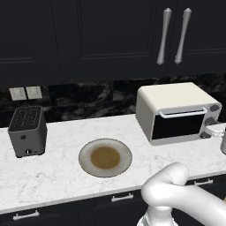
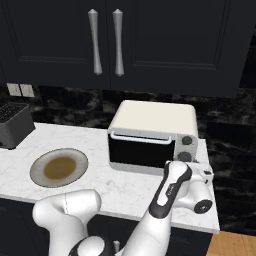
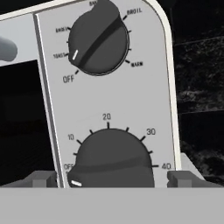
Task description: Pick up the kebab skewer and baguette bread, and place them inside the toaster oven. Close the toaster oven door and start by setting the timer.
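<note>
The cream-white toaster oven stands on the counter to the right. Its dark glass door is shut, with the silvery handle along the top. My gripper is open right in front of the oven's control panel. One fingertip is left of the lower timer knob and the other is right of it. The knob's white mark points near OFF. The upper mode knob sits above it. The kebab skewer and the baguette bread are hidden.
A round plate with a brown centre lies on the marble counter left of the oven. A dark grey slot toaster stands at the far left. Dark cabinets with long handles hang overhead.
</note>
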Tool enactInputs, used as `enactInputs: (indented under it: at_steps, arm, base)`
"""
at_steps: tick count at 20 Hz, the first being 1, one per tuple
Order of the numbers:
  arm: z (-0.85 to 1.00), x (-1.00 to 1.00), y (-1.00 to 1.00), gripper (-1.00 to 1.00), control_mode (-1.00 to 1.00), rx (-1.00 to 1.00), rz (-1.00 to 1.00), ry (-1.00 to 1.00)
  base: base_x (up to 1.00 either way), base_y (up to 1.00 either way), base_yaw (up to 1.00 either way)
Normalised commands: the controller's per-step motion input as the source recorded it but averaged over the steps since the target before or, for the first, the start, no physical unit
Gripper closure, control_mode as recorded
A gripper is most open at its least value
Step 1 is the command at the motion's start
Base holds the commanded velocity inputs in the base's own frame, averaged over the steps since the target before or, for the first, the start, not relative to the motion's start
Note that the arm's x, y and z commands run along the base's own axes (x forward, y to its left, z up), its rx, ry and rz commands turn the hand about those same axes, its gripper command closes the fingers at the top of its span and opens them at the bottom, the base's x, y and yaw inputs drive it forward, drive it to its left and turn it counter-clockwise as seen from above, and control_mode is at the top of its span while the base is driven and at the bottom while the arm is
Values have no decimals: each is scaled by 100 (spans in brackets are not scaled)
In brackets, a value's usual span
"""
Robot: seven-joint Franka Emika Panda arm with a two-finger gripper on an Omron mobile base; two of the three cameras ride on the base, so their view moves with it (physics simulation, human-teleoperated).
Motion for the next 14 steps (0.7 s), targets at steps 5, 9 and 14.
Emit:
enactInputs:
  at_steps: [5,9,14]
  arm:
    - [0,11,1,-100,-100,0,0,7]
    - [0,0,0,-100,-100,0,0,5]
    - [0,0,0,100,-100,0,0,1]
  base:
    - [0,0,0]
    - [0,0,0]
    - [0,0,0]
